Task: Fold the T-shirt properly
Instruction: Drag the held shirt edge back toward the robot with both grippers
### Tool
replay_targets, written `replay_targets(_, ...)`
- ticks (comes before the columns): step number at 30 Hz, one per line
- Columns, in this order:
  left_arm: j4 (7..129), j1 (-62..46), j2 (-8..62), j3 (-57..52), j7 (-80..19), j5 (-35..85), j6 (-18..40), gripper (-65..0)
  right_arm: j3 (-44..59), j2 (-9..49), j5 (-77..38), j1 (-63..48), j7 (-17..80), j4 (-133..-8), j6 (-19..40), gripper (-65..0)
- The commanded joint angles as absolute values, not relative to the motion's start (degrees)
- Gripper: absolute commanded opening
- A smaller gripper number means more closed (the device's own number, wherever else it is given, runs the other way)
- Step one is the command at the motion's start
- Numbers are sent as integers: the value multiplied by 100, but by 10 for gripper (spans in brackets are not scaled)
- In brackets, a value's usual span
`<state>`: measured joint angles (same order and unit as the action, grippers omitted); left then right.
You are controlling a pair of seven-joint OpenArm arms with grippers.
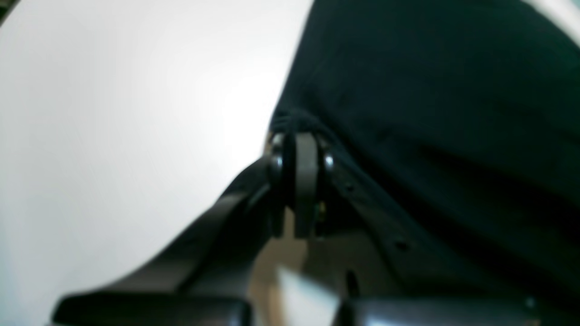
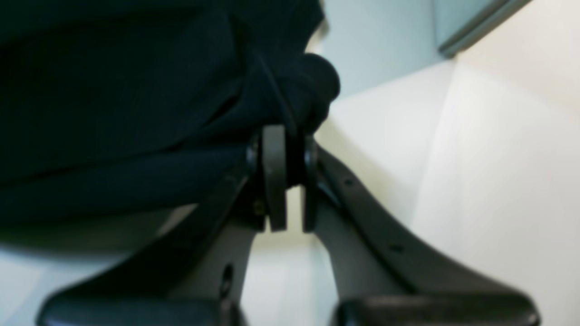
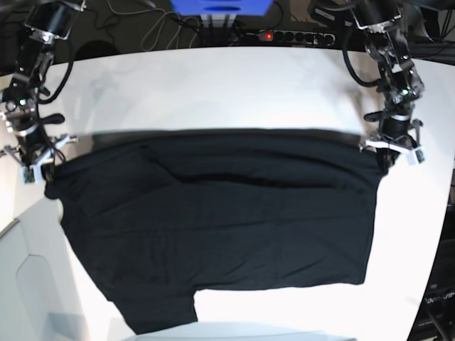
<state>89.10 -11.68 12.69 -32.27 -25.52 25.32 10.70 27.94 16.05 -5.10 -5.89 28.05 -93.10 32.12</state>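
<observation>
Black T-shirt (image 3: 213, 227) lies spread, top edge taut between left tool (image 1: 299, 136) and right tool (image 2: 285, 131), both pinching it.

I count one T-shirt (image 3: 213, 227), black, and one white table (image 3: 234, 85) under it. I have two arms, so two grippers: my left gripper (image 3: 387, 155) and my right gripper (image 3: 39, 169). Behind the table I see one power strip (image 3: 288, 35) with one red light, and maybe one blue box (image 3: 220, 7), though it is cut off.
</observation>
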Motion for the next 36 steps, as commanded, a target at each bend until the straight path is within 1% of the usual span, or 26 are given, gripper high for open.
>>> replay_targets(1,9042,-1051,1367,-3292,-2431,2545,1051,-650,2818,1727,-576,-391,2747,-9429,3248,-650)
replay_targets(3,8989,-831,1385,-3292,-2492,2545,1051,-650,2818,1745,-567,-40,3002,-9402,3248,-650)
replay_targets(5,8901,-523,1385,-3292,-2800,2536,1051,-650,2756,1851,-567,286,3222,-9314,3248,-650)
replay_targets(12,8593,532,1552,-3292,-3477,2527,1051,-650,1771,2316,-558,1684,3477,-8576,3231,-650)
replay_targets(17,8585,980,1560,-3468,-3855,2510,1042,-650,1631,2378,-558,2316,3785,-8286,3222,-650)
replay_targets(22,8585,980,1552,-3705,-3881,2527,1042,-650,1648,2378,-558,2185,3802,-8259,3222,-650)
replay_targets(32,8637,154,1516,-3873,-3846,2536,1051,-650,2167,2352,-576,1736,3785,-8312,3240,-650)
replay_targets(36,8655,66,1508,-3996,-3873,2545,1051,-650,2167,2369,-567,1675,3846,-8637,3240,-650)
